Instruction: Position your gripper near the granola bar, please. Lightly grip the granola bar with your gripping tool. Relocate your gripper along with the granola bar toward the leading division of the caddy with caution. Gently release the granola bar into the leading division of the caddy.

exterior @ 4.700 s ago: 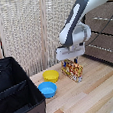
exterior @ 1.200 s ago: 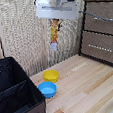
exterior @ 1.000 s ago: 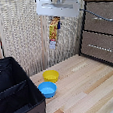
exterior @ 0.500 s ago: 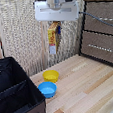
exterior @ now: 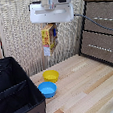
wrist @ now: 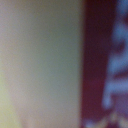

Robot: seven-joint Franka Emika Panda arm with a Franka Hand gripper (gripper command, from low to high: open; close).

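A: Scanning left to right: caddy (exterior: 16,90) low at the exterior view's left, granola bar (exterior: 49,37) aloft.

B: I confirm gripper (exterior: 50,24) pinches it; since a second ago it slid toward the caddy: transport underway, release pending

A pale wooden table (exterior: 91,86) made of light planks fills the lower part of the exterior view. Behind the table hangs a woven beige blind (exterior: 19,31), reaching down to the table's far edge. At the exterior view's right of the blind stands a dark brown dresser (exterior: 102,32) with pale bar handles. The light is soft and even.
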